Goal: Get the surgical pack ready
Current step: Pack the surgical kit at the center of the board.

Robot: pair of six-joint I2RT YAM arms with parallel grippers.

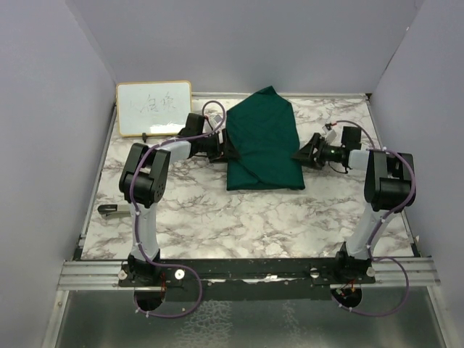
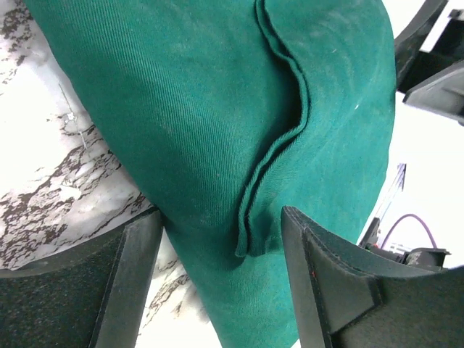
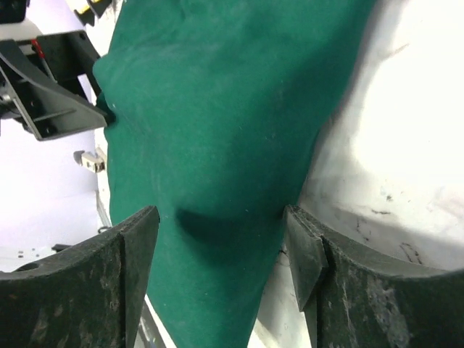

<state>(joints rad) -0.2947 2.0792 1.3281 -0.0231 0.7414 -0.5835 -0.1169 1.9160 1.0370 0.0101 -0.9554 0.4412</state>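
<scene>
One surgical pack lies on the marble-patterned table, in the far middle part of the top. It is a single dark green drape folded into a rough bundle, squared along its near edge and narrowing to a blunt point toward the back wall. Only cloth shows; whatever is inside the folds is hidden. Two arms reach in to it, one from each side. The left gripper sits at the bundle's left edge and the right gripper at its right edge, so the pack lies between them. Each gripper has two fingers. In the left wrist view the two fingers stand apart with green cloth filling the gap, and a curved hemmed edge, seemingly two layers thick, runs down between them; nothing is pinched. In the right wrist view its two fingers are likewise spread, straddling a narrow end of the cloth, the one finger's inner tip just at the cloth's edge, with no clamp on it. One wood-framed whiteboard with faint marks stands at the far left corner, well apart from the pack. Two purple cables show, one looping along each arm.
</scene>
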